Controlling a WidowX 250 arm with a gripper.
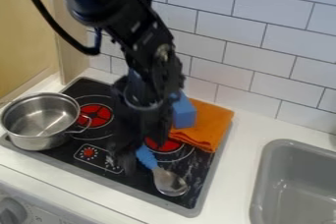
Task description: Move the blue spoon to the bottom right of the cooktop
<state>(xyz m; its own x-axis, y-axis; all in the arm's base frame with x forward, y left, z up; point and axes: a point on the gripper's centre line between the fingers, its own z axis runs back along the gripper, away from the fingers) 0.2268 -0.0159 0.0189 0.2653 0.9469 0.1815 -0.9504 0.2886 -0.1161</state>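
Well, you look nearly done: blue spoon [170, 182] lies on lower right part of cooktop [143, 180], bowl toward cooktop's front right corner. Your gripper [141, 155] hangs low over cooktop, fingers apparently spread near handle. Left for you: perhaps slight nudge, then clear away.

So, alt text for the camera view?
A black robot pincer hangs over a cooktop by a blue-handled spoon; a steel pot stands at left, an orange cloth and blue block behind, a grey sink at right.

Blue-handled metal spoon [170, 182] aslant at lower right of black cooktop [142, 181]
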